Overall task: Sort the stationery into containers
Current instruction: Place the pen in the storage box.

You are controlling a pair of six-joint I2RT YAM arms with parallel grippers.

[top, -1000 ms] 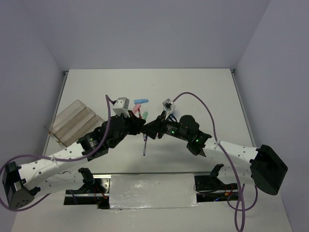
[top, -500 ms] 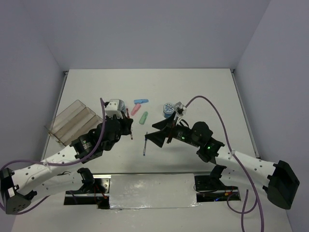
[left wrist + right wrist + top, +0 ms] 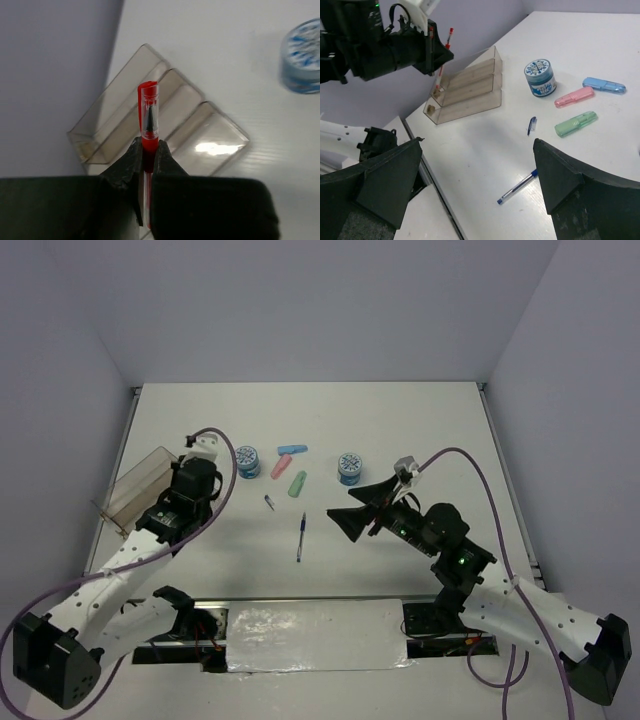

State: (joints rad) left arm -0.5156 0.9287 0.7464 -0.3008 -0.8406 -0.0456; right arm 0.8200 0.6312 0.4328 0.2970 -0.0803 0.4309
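White tabletop [image 3: 420, 430] runs between pale walls, and the clear tray [image 3: 130, 490] lies at an angle at its left edge, with its long compartments side by side.

The left arm stretches forward from its base in a long, low line, and its wrist is tipped down over the tray's right side. The left gripper [image 3: 146, 150] is pinched tight on a red pen [image 3: 149, 112]. The pen stands upright, capped end up, above the tray. In the wrist view the cap lines up with the middle compartment. I cannot tell whether the pen's lower end touches the plastic.

The right arm is well to the right of the tray. Its elbow is folded and its forearm is lifted, and the head points back toward the tray. The right gripper [image 3: 352, 510] has its fingers [image 3: 385, 175] spread wide with nothing between them.

The rest of the stationery lies on the table to the right of the tray:
- One patterned jar [image 3: 247, 459] is just beside the tray.
- Past the jar are the blue capsule [image 3: 292, 450], the pink capsule [image 3: 280, 466] and the green capsule [image 3: 297, 484].
- The second jar [image 3: 350, 467] is farthest from the tray.
- A small dark-blue piece [image 3: 269, 502] and a blue pen [image 3: 300, 538] lie to the right of the tray's near end, well apart from it.
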